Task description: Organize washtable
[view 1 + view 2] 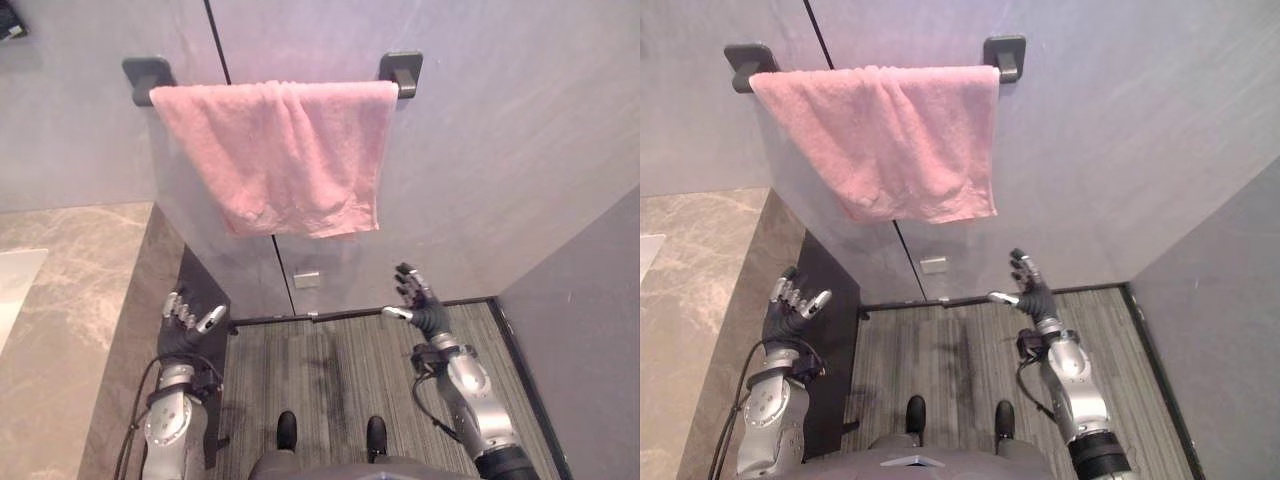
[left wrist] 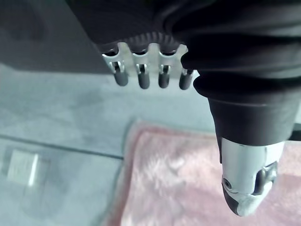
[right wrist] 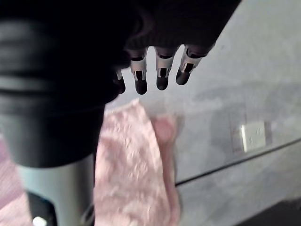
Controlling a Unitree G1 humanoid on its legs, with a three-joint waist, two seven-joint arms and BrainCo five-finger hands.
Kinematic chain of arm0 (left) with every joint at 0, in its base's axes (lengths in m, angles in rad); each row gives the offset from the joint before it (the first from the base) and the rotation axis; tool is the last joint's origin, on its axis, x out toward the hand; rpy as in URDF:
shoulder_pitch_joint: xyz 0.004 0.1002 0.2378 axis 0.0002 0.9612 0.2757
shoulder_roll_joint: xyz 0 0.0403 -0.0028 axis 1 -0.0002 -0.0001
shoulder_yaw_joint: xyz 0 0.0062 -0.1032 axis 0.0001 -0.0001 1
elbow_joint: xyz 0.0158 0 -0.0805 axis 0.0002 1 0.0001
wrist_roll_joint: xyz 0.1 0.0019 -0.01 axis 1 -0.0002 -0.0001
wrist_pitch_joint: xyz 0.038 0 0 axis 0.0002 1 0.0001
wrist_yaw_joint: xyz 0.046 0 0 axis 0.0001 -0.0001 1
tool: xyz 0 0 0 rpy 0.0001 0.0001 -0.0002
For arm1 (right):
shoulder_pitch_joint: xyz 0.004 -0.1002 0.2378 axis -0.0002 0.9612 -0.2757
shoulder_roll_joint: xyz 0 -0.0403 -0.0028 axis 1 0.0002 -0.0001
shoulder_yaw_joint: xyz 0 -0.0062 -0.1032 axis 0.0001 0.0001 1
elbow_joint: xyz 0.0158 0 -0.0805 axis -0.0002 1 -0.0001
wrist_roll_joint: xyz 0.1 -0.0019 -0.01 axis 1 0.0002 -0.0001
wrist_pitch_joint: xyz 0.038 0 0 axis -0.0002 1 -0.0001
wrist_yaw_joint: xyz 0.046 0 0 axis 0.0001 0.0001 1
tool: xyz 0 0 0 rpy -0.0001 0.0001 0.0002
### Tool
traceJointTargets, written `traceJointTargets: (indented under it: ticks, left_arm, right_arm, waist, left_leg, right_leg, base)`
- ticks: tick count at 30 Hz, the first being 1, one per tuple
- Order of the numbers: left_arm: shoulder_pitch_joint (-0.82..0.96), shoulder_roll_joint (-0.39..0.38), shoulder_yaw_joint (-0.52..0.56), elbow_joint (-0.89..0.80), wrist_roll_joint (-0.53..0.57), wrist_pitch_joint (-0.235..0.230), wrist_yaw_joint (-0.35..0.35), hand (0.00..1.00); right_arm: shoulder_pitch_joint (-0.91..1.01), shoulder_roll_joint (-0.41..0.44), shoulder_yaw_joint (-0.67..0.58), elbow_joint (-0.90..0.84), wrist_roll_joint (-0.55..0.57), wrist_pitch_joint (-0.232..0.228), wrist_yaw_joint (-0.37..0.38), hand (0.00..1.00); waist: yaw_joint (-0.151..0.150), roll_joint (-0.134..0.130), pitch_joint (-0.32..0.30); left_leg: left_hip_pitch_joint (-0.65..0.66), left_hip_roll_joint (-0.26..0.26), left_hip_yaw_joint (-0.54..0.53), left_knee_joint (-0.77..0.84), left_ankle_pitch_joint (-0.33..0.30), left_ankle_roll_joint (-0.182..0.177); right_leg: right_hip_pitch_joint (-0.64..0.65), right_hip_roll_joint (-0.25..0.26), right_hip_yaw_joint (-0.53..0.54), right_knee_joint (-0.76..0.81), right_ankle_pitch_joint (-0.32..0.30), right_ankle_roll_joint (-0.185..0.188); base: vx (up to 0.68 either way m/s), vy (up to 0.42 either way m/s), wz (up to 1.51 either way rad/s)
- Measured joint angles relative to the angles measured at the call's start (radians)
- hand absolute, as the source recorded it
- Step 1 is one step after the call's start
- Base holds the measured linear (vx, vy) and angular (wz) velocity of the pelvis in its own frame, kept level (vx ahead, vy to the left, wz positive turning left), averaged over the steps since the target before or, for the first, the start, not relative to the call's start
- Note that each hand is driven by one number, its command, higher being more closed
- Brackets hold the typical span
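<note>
Straight ahead in the left eye view, a pink towel [image 1: 280,150] hangs spread flat between two dark brackets [image 1: 402,70] on the grey wall [image 1: 500,150], its lower edge a little uneven. A stone counter [image 1: 70,300] runs along the left side, and a small white wall plate [image 1: 306,279] sits low on the wall below the towel. The left hand [image 1: 188,318] is raised beside the counter's edge and the right hand [image 1: 418,298] is raised over the striped floor [image 1: 340,360]. Both are well below the towel, with fingers straight and holding nothing.

The right eye view shows the same layout, with the hands well apart from each other and from the towel.

In the left wrist view, the left fingers [image 2: 143,80] stand in a loose row and the thumb [image 2: 249,179] points away from them, with the towel past them, untouched.

In the right wrist view, the right fingers [image 3: 162,77] are likewise relaxed and empty, with the towel and the wall plate beyond.
</note>
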Motion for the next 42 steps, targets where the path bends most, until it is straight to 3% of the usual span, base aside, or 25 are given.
traceJointTargets:
  ticks: [5,11,19,28,33,42]
  left_arm:
    - [-0.004,0.006,-0.204,-0.047,-0.186,0.006,-0.113,0.00]
    - [-0.039,0.050,-0.264,-0.046,-0.315,0.017,-0.153,0.00]
    - [-0.271,0.091,-0.286,0.017,-0.380,0.013,-0.122,0.00]
    - [-0.567,0.095,-0.273,0.188,-0.476,-0.026,-0.042,0.00]
    - [-0.703,0.107,-0.225,0.234,-0.512,-0.046,-0.017,0.00]
    - [-0.984,0.191,-0.199,0.500,-0.586,-0.050,0.007,0.00]
  right_arm:
    - [-0.043,-0.001,0.176,-0.022,0.098,-0.001,0.085,0.00]
    - [-0.159,-0.033,0.230,-0.007,0.202,0.008,0.096,0.00]
    - [-0.431,-0.038,0.260,0.120,0.233,0.008,0.034,0.00]
    - [-0.660,0.026,0.253,0.254,0.326,0.006,-0.042,0.00]
    - [-0.811,0.038,0.227,0.341,0.367,0.002,-0.075,0.00]
    - [-1.012,0.057,0.107,0.570,0.446,-0.001,-0.133,0.00]
  waist:
    - [0.002,0.001,-0.006]
    - [0.002,0.004,-0.026]
    - [0.027,0.004,-0.026]
    - [0.025,-0.002,-0.014]
    - [0.028,-0.009,0.046]
    - [0.026,-0.014,0.103]
  left_leg:
    - [0.000,-0.001,-0.005,0.000,0.000,0.000]
    - [0.002,0.001,-0.009,0.000,0.004,-0.006]
    - [0.010,0.002,-0.010,0.001,0.009,-0.007]
    - [0.004,0.006,-0.004,0.001,0.016,-0.005]
    - [0.005,0.009,0.013,0.005,0.020,-0.005]
    - [-0.024,0.011,0.026,0.010,0.032,-0.003]
  right_leg:
    - [0.003,-0.002,-0.010,0.003,0.000,0.001]
    - [0.007,-0.002,-0.015,0.003,0.006,0.008]
    - [0.015,-0.001,-0.014,0.001,0.012,0.006]
    - [0.006,0.002,-0.010,0.003,0.022,0.000]
    - [-0.002,0.006,0.006,0.003,0.033,-0.005]
    - [-0.037,0.007,0.018,0.004,0.051,-0.006]
  base:
    - [0.00,0.002,0.03]
    - [0.00,0.000,0.00]
    - [-0.01,0.001,0.00]
    - [0.00,-0.001,-0.02]
    - [-0.01,-0.004,-0.09]
    - [0.00,0.000,-0.04]
